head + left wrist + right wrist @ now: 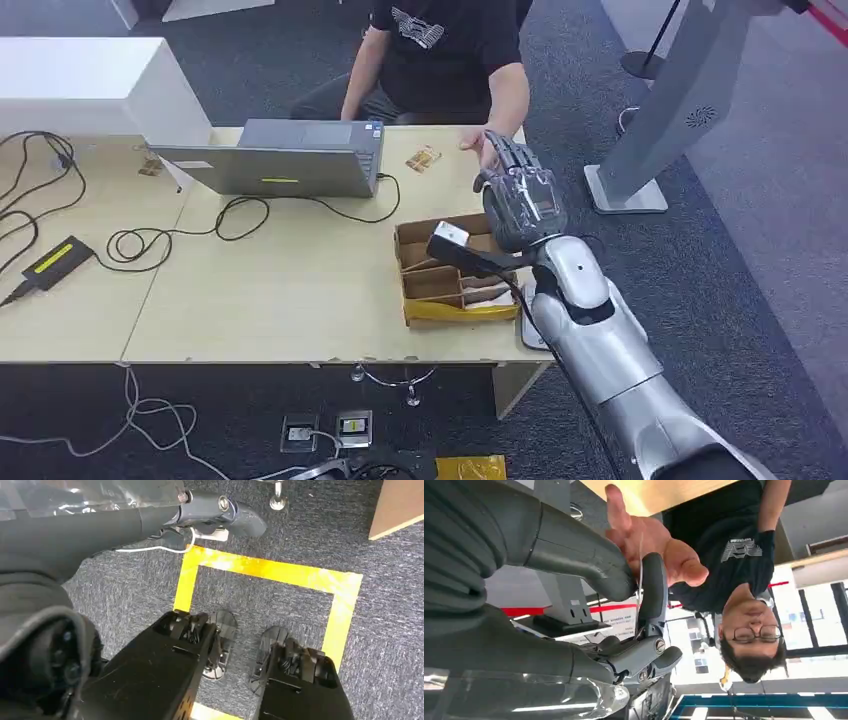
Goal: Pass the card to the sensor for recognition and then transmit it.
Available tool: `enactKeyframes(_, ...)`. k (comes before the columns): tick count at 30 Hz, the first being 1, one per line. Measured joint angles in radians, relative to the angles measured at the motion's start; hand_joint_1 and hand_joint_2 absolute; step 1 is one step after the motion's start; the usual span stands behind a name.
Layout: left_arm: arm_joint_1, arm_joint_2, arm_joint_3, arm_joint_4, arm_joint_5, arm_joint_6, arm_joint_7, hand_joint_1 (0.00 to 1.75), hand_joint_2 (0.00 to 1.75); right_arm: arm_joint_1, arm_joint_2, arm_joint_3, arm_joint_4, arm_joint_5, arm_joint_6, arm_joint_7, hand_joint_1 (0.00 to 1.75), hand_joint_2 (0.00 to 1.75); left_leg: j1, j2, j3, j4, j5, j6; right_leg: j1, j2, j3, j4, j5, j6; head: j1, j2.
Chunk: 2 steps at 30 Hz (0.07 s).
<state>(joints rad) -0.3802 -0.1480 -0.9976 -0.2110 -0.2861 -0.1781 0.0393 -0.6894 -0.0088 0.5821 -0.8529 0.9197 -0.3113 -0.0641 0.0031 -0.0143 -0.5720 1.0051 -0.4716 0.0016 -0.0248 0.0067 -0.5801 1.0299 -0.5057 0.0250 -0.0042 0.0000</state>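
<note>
My right hand [520, 195] is raised over the table's far right corner, beyond the cardboard box [455, 285]. It pinches a thin white card [640, 562], seen edge-on, between the thick thumb [584, 562] and a dark finger [653, 590]. A person's open hand [656, 542] is right behind the card, palm toward it; the same person's hand [472, 143] reaches over the table's far edge. I cannot tell whether it touches the card. My left hand [210, 510] hangs over the floor with nothing in it, a finger stretched out.
A person in a black shirt [440, 45] sits across the table. A grey laptop [290, 160], cables and a black adapter [55, 262] lie to the left. A small card [424, 158] lies by the laptop. A grey kiosk stand [660, 120] rises at the right.
</note>
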Motion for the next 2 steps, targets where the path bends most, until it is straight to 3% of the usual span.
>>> enactKeyframes(1,0.0,-0.003,0.0,0.0,0.0,0.0,0.005,0.0,0.0,-0.001,0.0,0.0,0.008,0.002,-0.002,-0.001,1.75,1.75,0.0,0.0,0.0,0.0,0.0,0.0,0.0,0.0,0.0,0.0,0.0,0.0,0.0,0.0)
enactKeyframes(2,0.0,-0.005,0.0,0.0,0.0,0.0,0.007,0.0,0.0,-0.002,0.0,0.0,0.016,0.003,-0.003,-0.002,1.2,1.75,0.0,0.0,0.0,0.0,0.0,0.0,0.0,0.0,0.0,0.0,0.0,0.0,0.0,0.0)
